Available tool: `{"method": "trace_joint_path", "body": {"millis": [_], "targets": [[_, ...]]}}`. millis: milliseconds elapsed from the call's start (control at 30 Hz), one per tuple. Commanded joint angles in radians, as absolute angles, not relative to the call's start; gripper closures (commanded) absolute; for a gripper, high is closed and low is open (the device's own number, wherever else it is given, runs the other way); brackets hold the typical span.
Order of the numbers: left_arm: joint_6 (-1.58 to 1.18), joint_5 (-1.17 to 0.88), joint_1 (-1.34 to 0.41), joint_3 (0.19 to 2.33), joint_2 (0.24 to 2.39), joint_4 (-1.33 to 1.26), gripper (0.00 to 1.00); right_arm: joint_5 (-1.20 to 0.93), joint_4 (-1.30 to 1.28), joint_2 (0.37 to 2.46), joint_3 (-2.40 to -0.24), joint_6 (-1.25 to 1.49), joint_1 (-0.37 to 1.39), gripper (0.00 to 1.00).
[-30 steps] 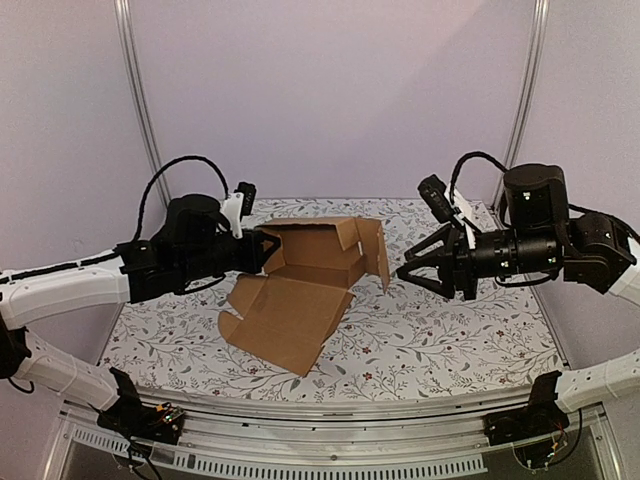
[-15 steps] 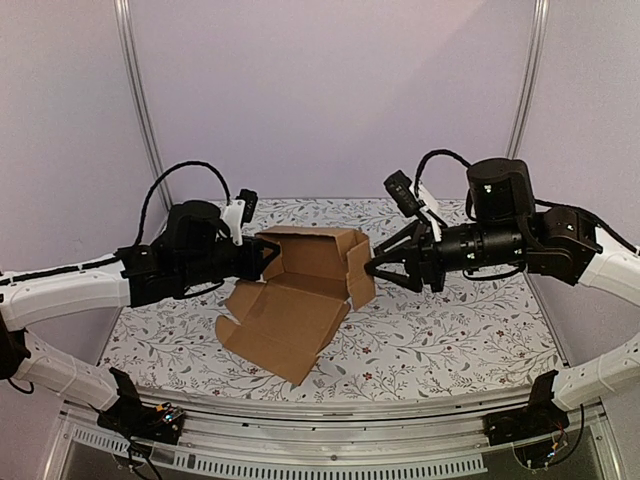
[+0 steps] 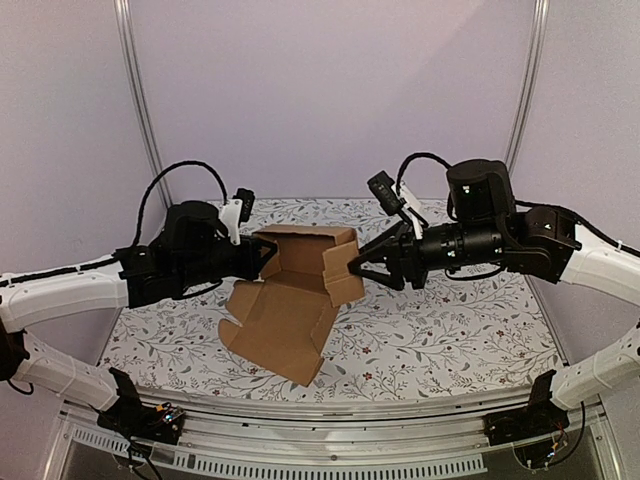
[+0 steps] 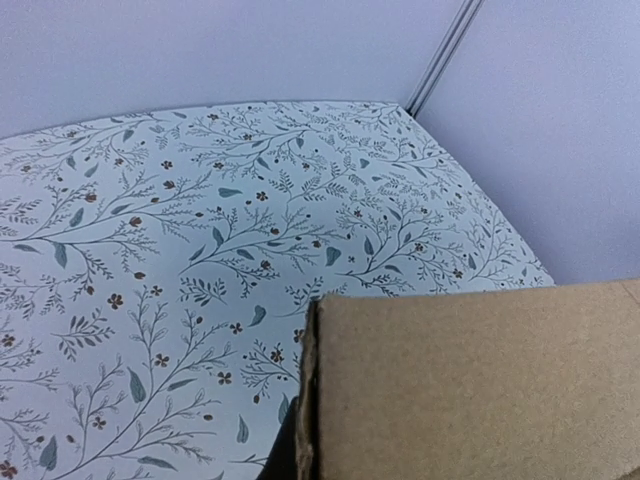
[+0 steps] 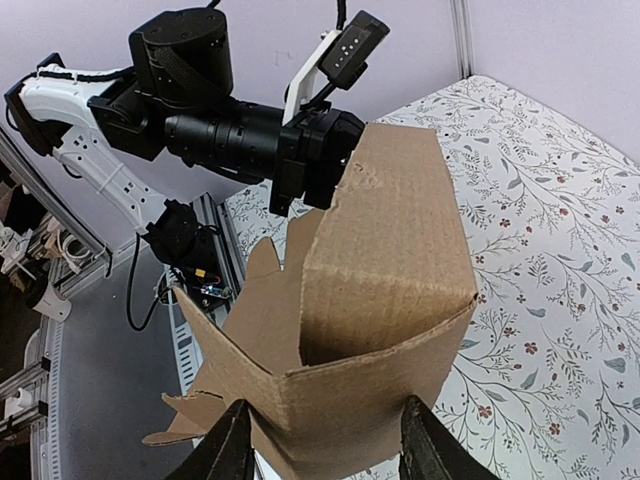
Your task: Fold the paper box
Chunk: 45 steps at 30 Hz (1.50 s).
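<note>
The paper box point(image 3: 285, 305) is plain brown cardboard, half folded, in the middle of the table with its walls raised and a wide flap lying flat toward the near edge. My left gripper point(image 3: 266, 254) is shut on the top edge of its left wall. In the left wrist view that cardboard point(image 4: 470, 390) fills the lower right and hides the fingers. My right gripper point(image 3: 352, 268) is open at the box's right side. In the right wrist view its two dark fingers point(image 5: 228, 452) stand on either side of the folded corner of the box point(image 5: 385, 250).
The table point(image 3: 450, 330) has a white cloth with a leaf and flower print. Metal frame posts point(image 3: 140, 100) stand at the back corners in front of plain lilac walls. The left arm point(image 5: 230, 130) shows beyond the box in the right wrist view.
My right arm has swung left to the box, and the right side flap has been pushed inward and upright between its jaws. The left gripper keeps its hold, almost still.
</note>
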<state>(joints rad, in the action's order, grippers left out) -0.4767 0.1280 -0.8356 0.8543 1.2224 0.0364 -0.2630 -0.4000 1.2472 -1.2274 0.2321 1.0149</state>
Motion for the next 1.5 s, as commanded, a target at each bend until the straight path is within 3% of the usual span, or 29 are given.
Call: {"method": "trace_joint_path", "body": {"millis": [0,400,1467], "targets": [[-0.470,0.142,-0.828,0.845,1.206,0.022,1.00,-0.189,-0.380,1.273,-1.247,0.270,1.023,0.52],[-0.482,0.175,-0.832,0.867,1.222,0.058,1.00,-0.066,-0.361,1.314,-1.246,0.314,1.049,0.52],[-0.574,0.268,-0.844,0.960,1.316,0.210,1.00,0.169,-0.379,1.522,-1.306,0.436,1.078,0.41]]}}
